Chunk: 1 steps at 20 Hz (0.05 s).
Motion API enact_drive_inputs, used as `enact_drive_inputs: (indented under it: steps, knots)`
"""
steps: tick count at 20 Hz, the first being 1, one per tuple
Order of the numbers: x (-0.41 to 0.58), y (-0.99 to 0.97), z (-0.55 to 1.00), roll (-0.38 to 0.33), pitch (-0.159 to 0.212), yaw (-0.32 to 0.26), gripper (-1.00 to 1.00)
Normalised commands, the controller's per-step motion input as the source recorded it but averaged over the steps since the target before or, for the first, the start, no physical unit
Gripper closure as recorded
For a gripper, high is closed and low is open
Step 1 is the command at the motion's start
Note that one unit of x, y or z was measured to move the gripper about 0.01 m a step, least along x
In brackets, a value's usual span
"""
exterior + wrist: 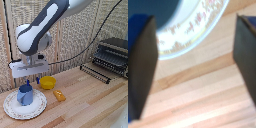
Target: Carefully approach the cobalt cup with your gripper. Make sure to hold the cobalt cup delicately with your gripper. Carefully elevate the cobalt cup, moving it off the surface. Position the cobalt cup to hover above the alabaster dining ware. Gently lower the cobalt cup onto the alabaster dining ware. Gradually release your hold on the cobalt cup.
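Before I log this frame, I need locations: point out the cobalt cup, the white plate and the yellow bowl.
cobalt cup (25, 94), exterior view, side wall.
white plate (15, 111), exterior view, patterned rim.
yellow bowl (48, 83), exterior view, outer wall.

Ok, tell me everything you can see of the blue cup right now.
The cobalt cup is a small medium-blue mug, slightly tapered, with a matte look and a side handle toward the exterior view's left. It stands upright on the white patterned-rim plate, a little left of the plate's centre. Nothing grips it: the gripper hangs above and to its right, apart from it. In the wrist view only a blurred dark-blue curved edge shows.
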Motion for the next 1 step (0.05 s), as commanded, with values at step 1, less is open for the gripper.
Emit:
enact_drive_inputs:
  steps: [1]
  knots:
    - [0.08,0.0,0.61,0.0,0.107,0.02,-1.0]
